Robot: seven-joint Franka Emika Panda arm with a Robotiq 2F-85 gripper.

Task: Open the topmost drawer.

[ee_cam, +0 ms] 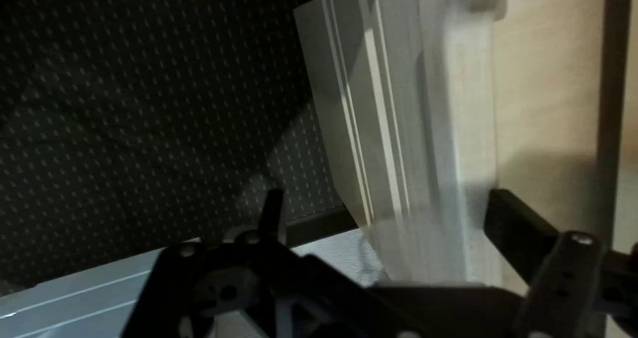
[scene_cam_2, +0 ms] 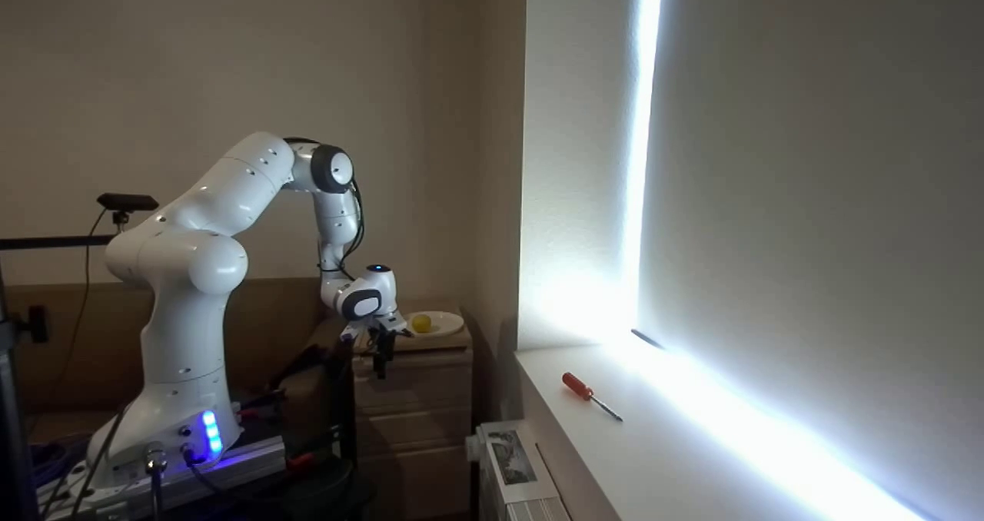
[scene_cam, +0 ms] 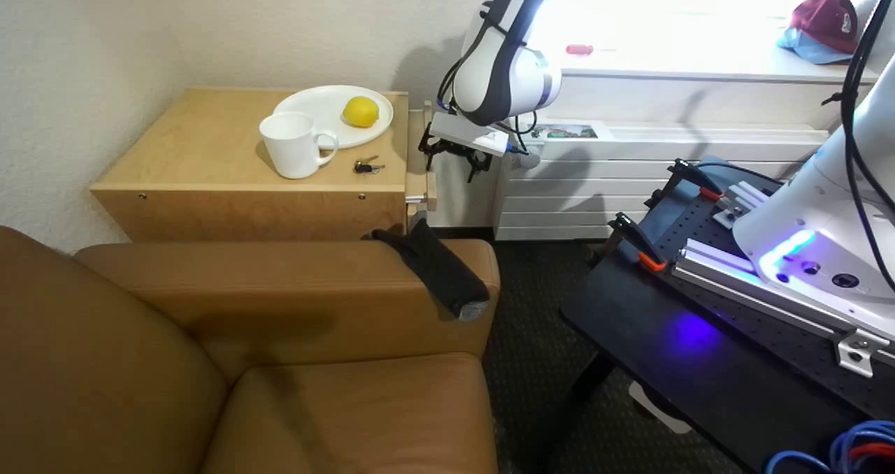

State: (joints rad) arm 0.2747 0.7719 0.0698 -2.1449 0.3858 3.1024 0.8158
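Tan wood forms a nightstand point(scene_cam: 217, 156) whose topmost drawer point(ee_cam: 546, 93) stands partly pulled out from its front, a narrow strip of the inside showing past the edge of the nightstand's top. At the nightstand's front hangs a black gripper point(ee_cam: 385, 198), its fingers spread wide with hold of nothing: in the wrist view one finger point(ee_cam: 516, 228) lies over that inside strip, toward the nightstand, and its partner is farther out from it, beyond the drawer's front panel point(ee_cam: 473, 108). Whether the inner fingertip dips below the panel's rim, or touches it, cannot be told. The step in hand seems to be drawing the drawer farther out of the nightstand by this panel; no handle can be made out. Done well, the inner finger would sit low behind the panel, near its middle, before any pulling, then travel straight away from the nightstand, level and slow, so the drawer does not skew. A soft start should also spare the white mug point(scene_cam: 290, 152), plate point(scene_cam: 318, 103), lemon point(scene_cam: 361, 112) and keys point(scene_cam: 366, 166) on the nightstand's top a jolt. Beside the nightstand's front corner, a dark sock point(scene_cam: 447, 271) drapes over the sofa arm point(scene_cam: 301, 264), a possible snag.
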